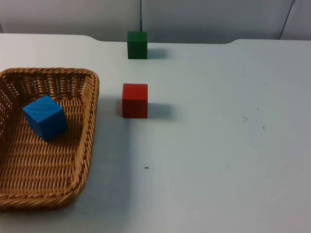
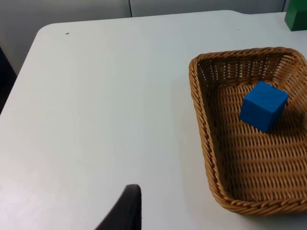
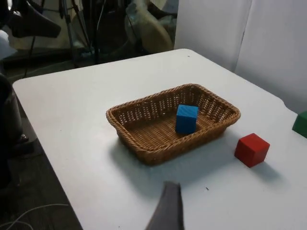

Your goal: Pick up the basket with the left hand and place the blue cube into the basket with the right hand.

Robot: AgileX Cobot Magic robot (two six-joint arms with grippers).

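Observation:
A woven wicker basket [image 1: 91,111] rests on the white table at the left. The blue cube [image 1: 45,118] lies tilted inside it, toward the far end. The left wrist view has the same basket [image 2: 199,110] and blue cube [image 2: 263,105]. My left gripper [image 2: 125,213] hangs over bare table beside the basket, apart from it. In the right wrist view the basket [image 3: 158,149] holds the blue cube [image 3: 186,119], and my right gripper [image 3: 168,211] is raised well back from both. Neither gripper touches anything.
A red cube [image 1: 134,100] stands just right of the basket. A green cube [image 1: 137,44] sits farther back near the table's far edge. The red cube [image 3: 252,149] and green cube [image 3: 301,123] appear again in the right wrist view. White table stretches to the right.

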